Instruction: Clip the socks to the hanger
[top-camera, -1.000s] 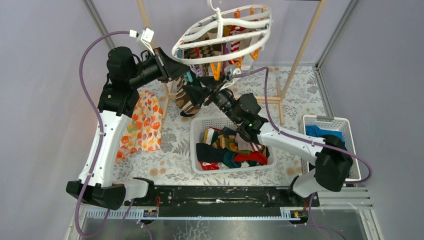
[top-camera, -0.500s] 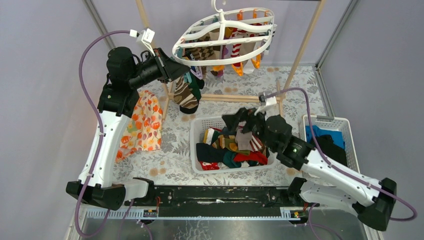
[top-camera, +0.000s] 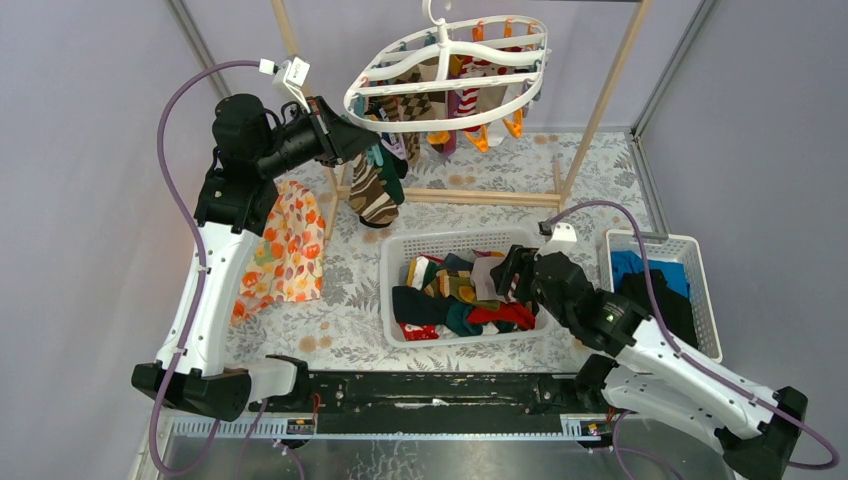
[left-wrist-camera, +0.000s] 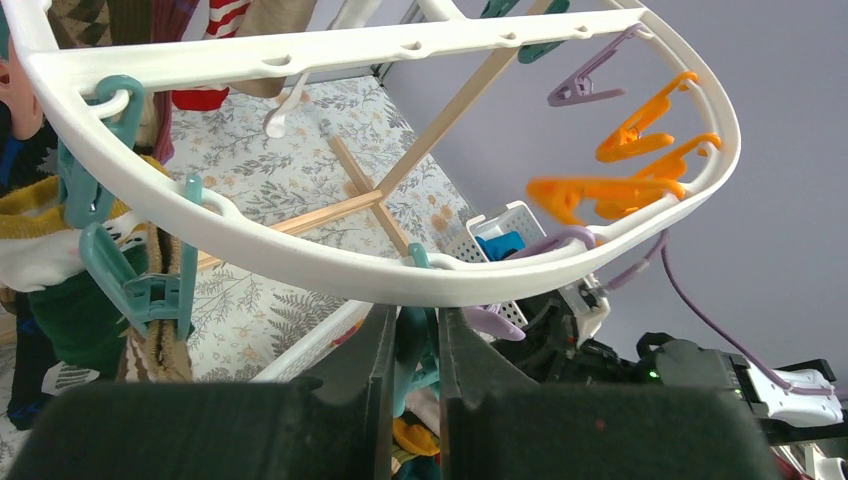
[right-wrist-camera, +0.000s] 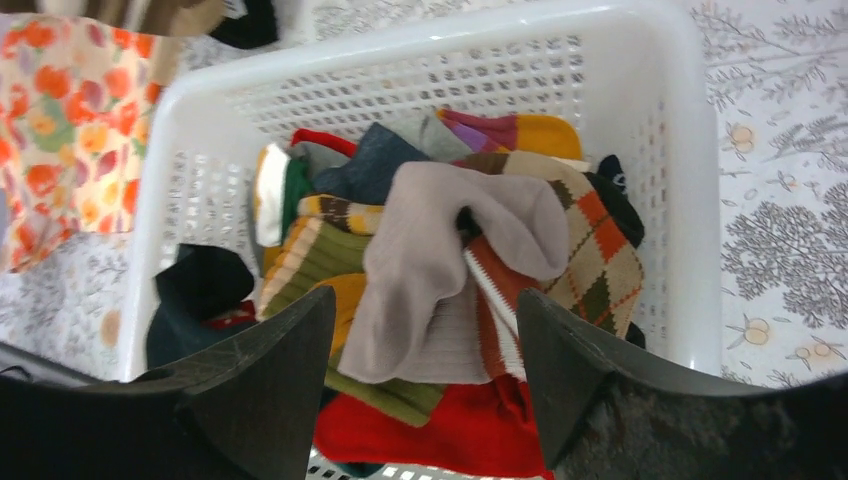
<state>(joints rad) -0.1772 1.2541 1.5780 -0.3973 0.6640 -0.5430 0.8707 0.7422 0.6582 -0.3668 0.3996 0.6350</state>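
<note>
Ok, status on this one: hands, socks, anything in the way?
Left hand shut on teal clip under hanger rim. Right hand open over basket, grey sock below, not gripped. Nothing blocking.

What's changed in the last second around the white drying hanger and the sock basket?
The right claw pulled back from the white oval plastic hanger, swung down toward the near edge and now hangs open over the white mesh basket, above a pale grey sock. The hanger, tilted earlier, has settled level. The left claw stayed shut on a teal clip at the hanger's rim.
</note>
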